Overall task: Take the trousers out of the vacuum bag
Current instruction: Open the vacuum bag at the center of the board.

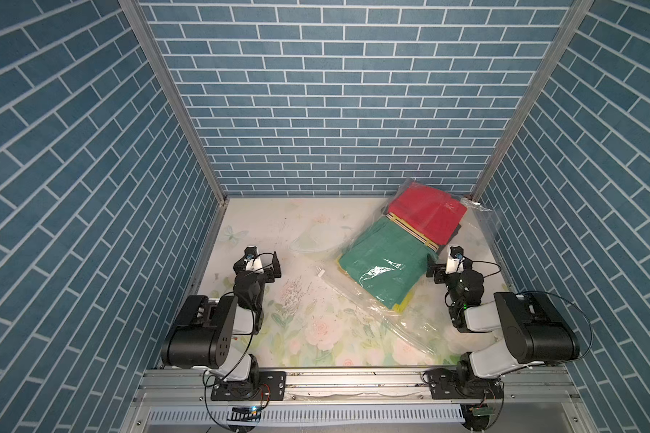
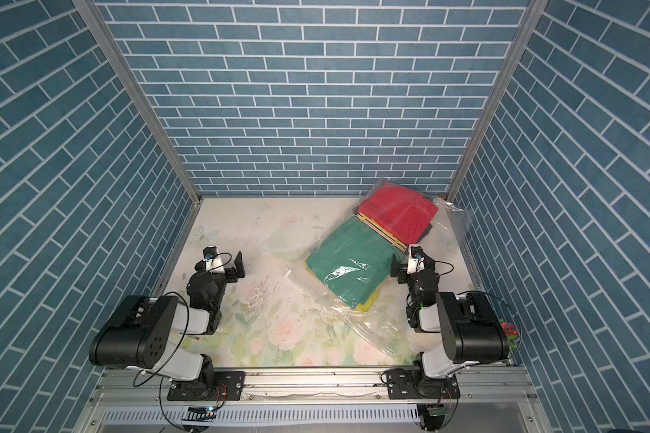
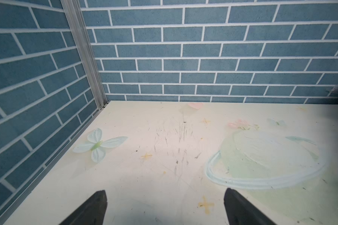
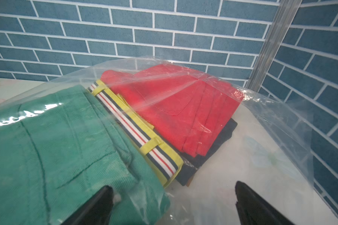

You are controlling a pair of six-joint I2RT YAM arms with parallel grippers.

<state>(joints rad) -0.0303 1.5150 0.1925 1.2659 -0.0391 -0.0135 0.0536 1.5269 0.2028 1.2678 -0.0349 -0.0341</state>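
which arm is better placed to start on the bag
Likely the right. The right gripper sits open beside the vacuum bag, by the green trousers. The left gripper, also open, faces bare table.

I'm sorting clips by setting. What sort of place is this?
Probably a staged robot test cell, not a real room: brick-patterned panels held in aluminium framing enclose a flower-printed tabletop, with two arms bolted to a rail at its front.
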